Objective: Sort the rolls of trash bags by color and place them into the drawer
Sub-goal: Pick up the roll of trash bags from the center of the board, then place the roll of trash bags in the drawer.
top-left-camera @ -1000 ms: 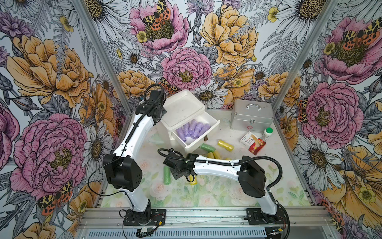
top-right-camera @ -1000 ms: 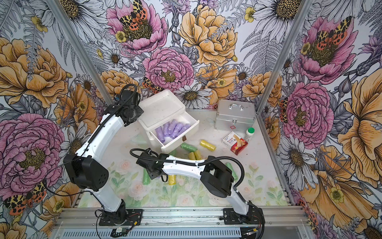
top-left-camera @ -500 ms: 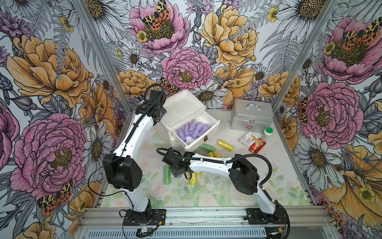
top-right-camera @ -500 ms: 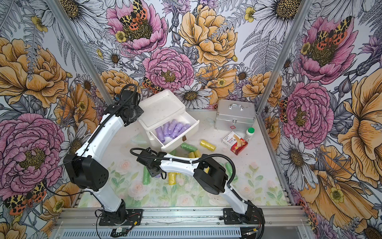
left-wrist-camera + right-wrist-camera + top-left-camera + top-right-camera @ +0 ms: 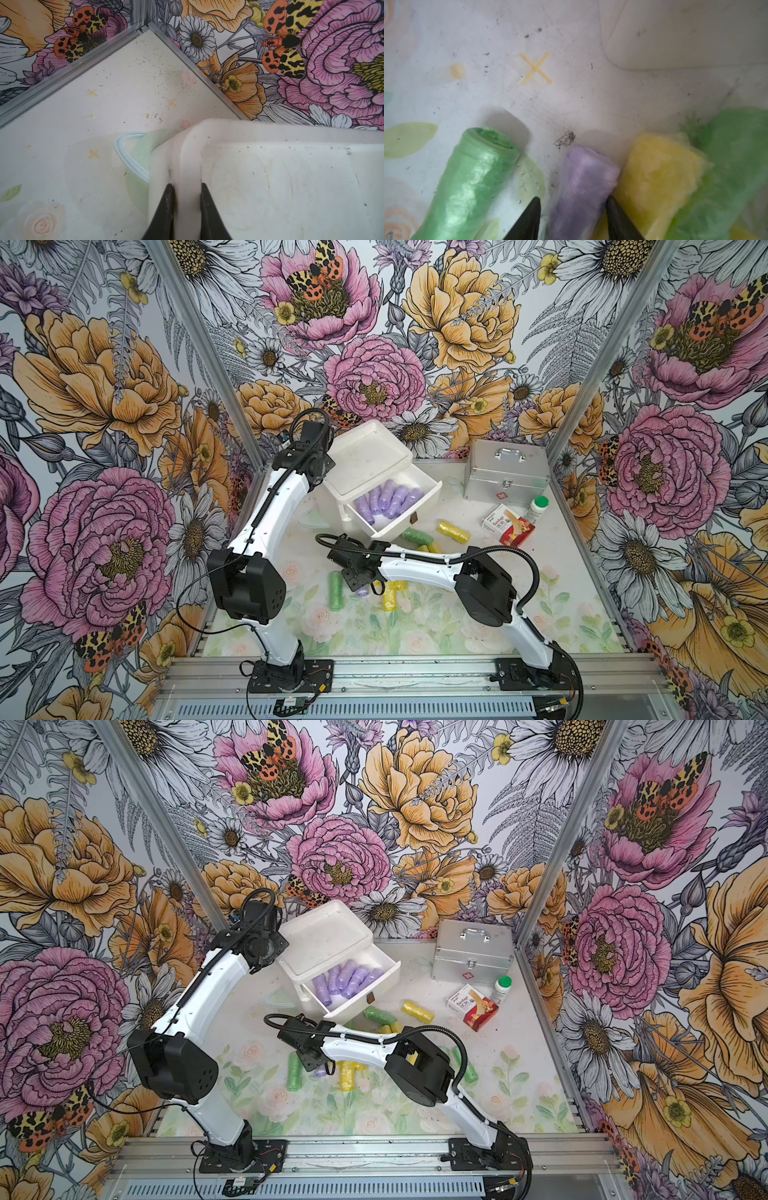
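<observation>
The right tool [image 5: 573,197] stands spread astride the crinkly lilac plastic roll [image 5: 583,182] on the desk [image 5: 571,62], at six o'clock of the white plastic drawer chest [image 5: 365,456], whose rim the left tool [image 5: 186,185] pinches. Closing may snag the touching yellow roll [image 5: 660,176].

Flowered, moth-dotted walls [image 5: 374,377] rise beyond the jaws; beneath them the pale table [image 5: 415,626] shows faded roses and leaves.

Floral tabletop [image 5: 415,626]: drawer chest [image 5: 370,456], loose rolls [image 5: 335,591], silver case [image 5: 505,475], bottle [image 5: 537,510], bandage box [image 5: 508,524].
</observation>
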Action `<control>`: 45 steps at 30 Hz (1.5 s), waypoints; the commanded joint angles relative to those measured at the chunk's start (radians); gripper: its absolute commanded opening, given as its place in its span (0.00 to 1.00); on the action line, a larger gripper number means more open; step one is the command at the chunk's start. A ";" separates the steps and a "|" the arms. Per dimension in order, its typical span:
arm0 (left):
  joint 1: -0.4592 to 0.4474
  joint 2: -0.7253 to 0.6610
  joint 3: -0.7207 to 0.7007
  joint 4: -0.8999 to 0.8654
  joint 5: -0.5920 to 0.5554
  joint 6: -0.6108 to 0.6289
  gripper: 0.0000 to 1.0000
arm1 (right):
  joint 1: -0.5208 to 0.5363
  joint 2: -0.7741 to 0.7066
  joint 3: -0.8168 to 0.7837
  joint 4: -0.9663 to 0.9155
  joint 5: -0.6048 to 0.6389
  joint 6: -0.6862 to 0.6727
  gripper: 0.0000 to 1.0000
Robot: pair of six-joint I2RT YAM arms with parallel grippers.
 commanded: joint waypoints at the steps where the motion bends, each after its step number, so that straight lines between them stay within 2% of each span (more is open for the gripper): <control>1: -0.001 0.016 -0.049 -0.111 0.132 -0.059 0.00 | 0.010 0.035 0.004 -0.005 -0.022 -0.004 0.47; 7: -0.007 0.019 -0.045 -0.110 0.134 -0.063 0.00 | 0.019 0.038 -0.006 -0.004 -0.025 -0.005 0.34; 13: -0.010 0.019 -0.043 -0.110 0.134 -0.062 0.00 | 0.033 -0.038 -0.012 -0.005 -0.035 -0.014 0.30; 25: -0.010 0.014 -0.046 -0.111 0.132 -0.068 0.00 | 0.031 -0.466 -0.058 -0.046 -0.224 -0.008 0.30; 28: -0.013 0.015 -0.042 -0.111 0.134 -0.074 0.00 | -0.021 -0.550 -0.064 -0.048 -0.275 0.018 0.30; 34: -0.020 0.012 -0.032 -0.111 0.135 -0.076 0.00 | -0.227 -0.628 -0.041 -0.046 -0.355 0.109 0.30; 40: -0.019 0.000 -0.033 -0.111 0.134 -0.072 0.00 | -0.452 -0.590 0.028 -0.043 -0.402 0.264 0.31; 45: -0.008 -0.014 -0.040 -0.110 0.131 -0.068 0.00 | -0.534 -0.498 0.126 -0.044 -0.403 0.291 0.31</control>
